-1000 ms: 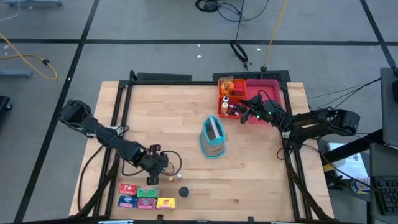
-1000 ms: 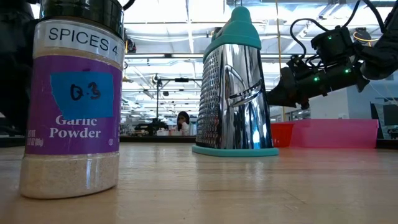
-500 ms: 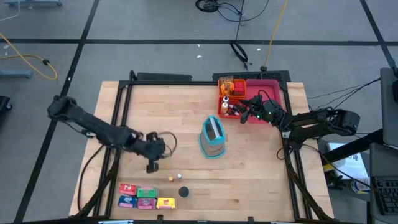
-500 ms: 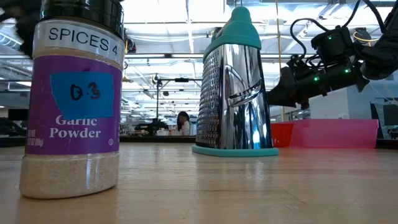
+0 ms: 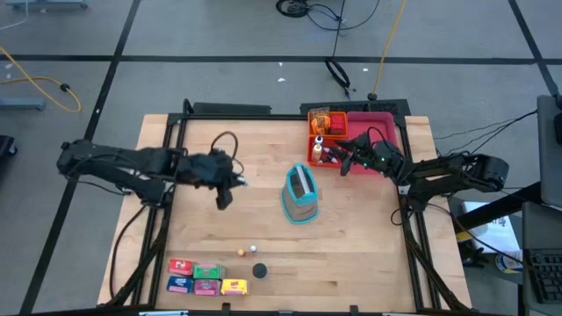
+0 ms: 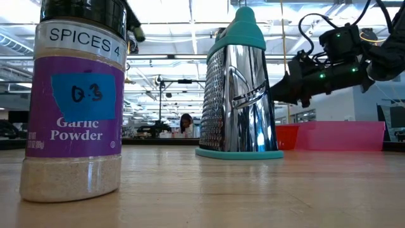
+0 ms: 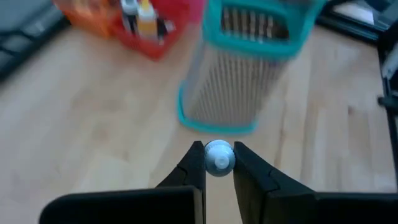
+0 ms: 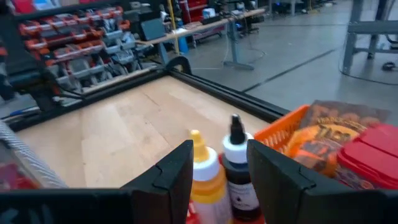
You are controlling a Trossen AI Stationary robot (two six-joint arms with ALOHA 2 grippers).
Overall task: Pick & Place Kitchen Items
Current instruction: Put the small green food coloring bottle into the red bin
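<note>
Now small white object with narrower tip held clamped between left gripper [image 7: 217,163] fingertips, raised above table [image 5: 246,149], near grater [image 5: 300,195]. Right gripper [image 8: 219,163] spread apart over bottles [image 8: 235,168] in tray [image 5: 386,123].

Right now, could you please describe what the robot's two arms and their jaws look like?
Both arms are dark, jointed and slim. A thin black cable loops above the left gripper, whose tapered black jaws look matte. The right gripper has broad black jaws and small green lights glowing on its wrist housing.
</note>
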